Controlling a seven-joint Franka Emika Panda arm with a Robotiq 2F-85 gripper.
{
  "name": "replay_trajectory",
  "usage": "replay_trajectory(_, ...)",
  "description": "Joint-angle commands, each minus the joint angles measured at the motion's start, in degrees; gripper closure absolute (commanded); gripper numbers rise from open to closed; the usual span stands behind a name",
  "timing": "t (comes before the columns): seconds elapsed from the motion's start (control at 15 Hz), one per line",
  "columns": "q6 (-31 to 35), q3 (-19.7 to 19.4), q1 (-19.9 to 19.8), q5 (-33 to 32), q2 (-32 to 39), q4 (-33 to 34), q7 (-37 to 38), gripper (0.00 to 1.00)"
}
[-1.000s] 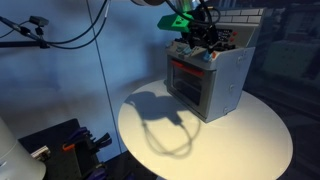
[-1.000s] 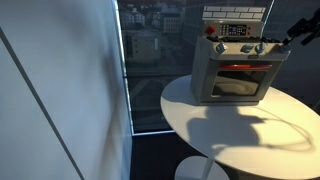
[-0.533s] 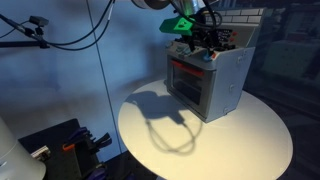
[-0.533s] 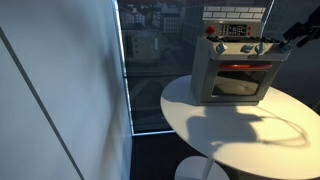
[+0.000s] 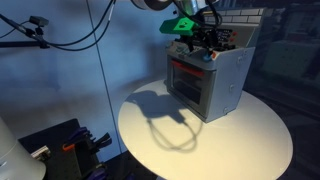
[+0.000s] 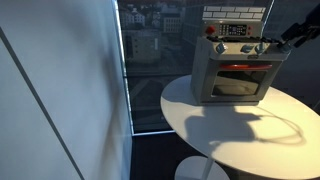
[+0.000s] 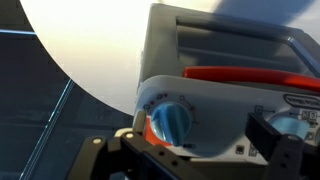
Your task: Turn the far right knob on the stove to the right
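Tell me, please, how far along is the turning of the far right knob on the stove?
Done: the gripper is at the stove, by its knobs. In hand: in the wrist view the far right knob sits between its open fingers, seemingly not clamped yet. Left: closing on the knob and turning it to the right.

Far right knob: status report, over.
Open gripper straddles the far right knob, contact unclear. Knob position not readable. Nothing in the way at the stove front.
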Motion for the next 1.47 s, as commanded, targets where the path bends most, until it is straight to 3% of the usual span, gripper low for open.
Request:
replay_trajectory(0.0, 0.0, 1.0, -1.2, 1.5, 0.8, 1.7, -2.5, 0.04)
replay_trajectory(0.33, 0.1, 1.0, -1.4, 1.7, 0.8, 1.9, -2.8, 0.08)
replay_trajectory(0.6, 0.1, 1.0, -1.6, 1.7, 0.7, 1.9, -3.1, 0.18)
replay_trajectory(0.67, 0.1, 1.0, -1.7, 1.7, 0.8, 1.9, -3.1, 0.26)
replay_trajectory(0.73, 0.1, 1.0, -1.8, 1.8, 0.7, 1.9, -3.1, 0.24)
replay_trajectory(0.8, 0.1, 1.0, -1.8, 1.8, 0.8, 1.9, -3.2, 0.32)
replay_trajectory(1.07, 0.2, 1.0, -1.9, 1.8, 0.7, 1.9, -3.2, 0.42)
replay_trajectory(1.13, 0.2, 1.0, -1.9, 1.8, 0.7, 1.9, -3.2, 0.56)
replay_trajectory(1.2, 0.2, 1.0, -1.9, 1.8, 0.7, 1.9, -3.2, 0.56)
replay_trajectory(1.4, 0.2, 1.0, -2.0, 1.8, 0.6, 1.8, -3.2, 0.71)
